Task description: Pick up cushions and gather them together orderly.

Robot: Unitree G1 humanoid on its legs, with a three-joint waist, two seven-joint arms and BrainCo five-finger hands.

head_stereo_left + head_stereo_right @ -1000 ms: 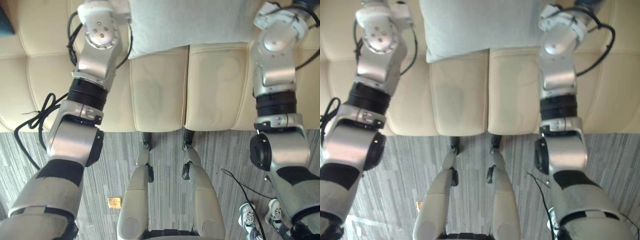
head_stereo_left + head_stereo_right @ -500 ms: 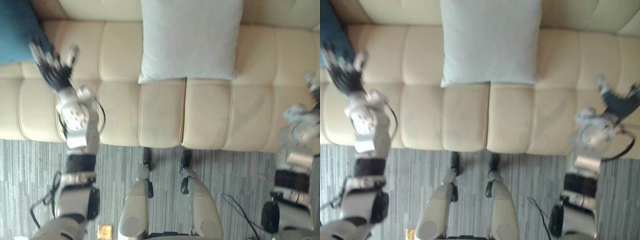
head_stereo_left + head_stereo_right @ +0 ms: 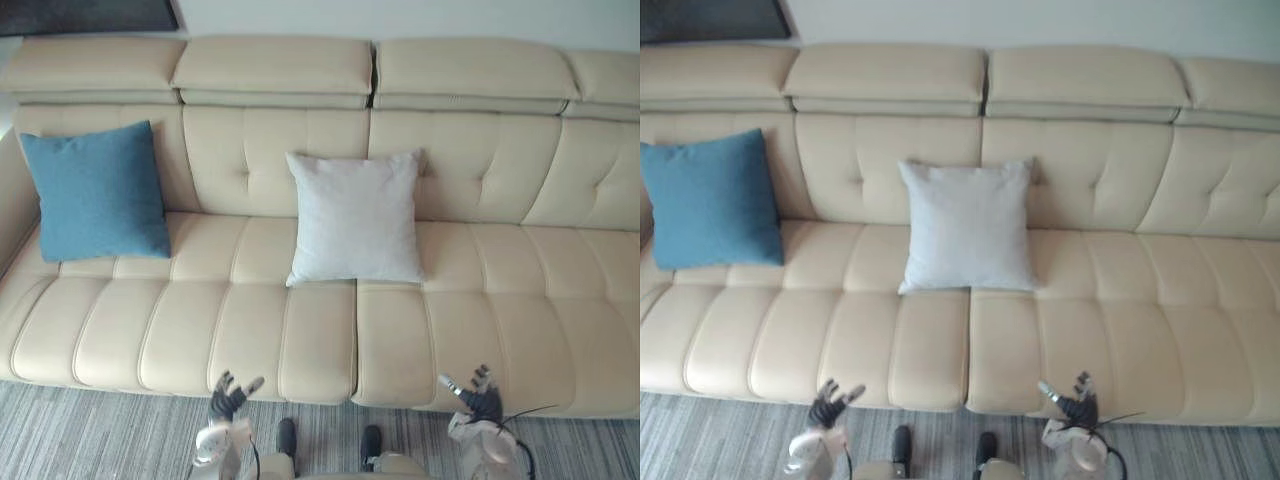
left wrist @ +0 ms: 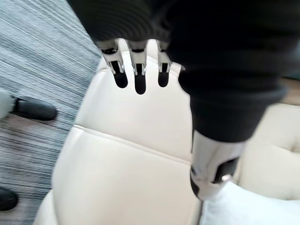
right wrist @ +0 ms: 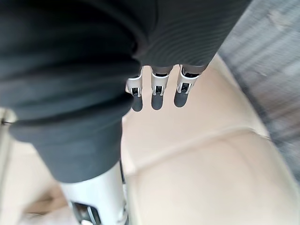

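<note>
The camera has swung up and back, so the whole cream sofa [image 3: 320,340] now shows where a second ago only its seat did. That is a shift of the view, not of the furniture. What has really moved is the arms: they reached up the seat on either side of the light grey cushion [image 3: 355,218] and have since drawn back to the seat's front edge, above the striped grey carpet [image 3: 90,435].

The light grey cushion stands upright against the backrest at the middle of the sofa, resting on the seat, touched by neither hand. The blue cushion [image 3: 95,190] leans against the backrest at the robot's far left, well apart from the grey one, so the two are not yet gathered.

The left hand [image 3: 228,395] hovers low at the seat edge with its fingers [image 4: 136,77] straight and spread, holding nothing. The right hand [image 3: 483,398] mirrors it on the other side, its fingers [image 5: 157,89] straight and empty too.

I judge that the grey cushion is now set in place, and that the blue one comes next, a long reach to the left.
</note>
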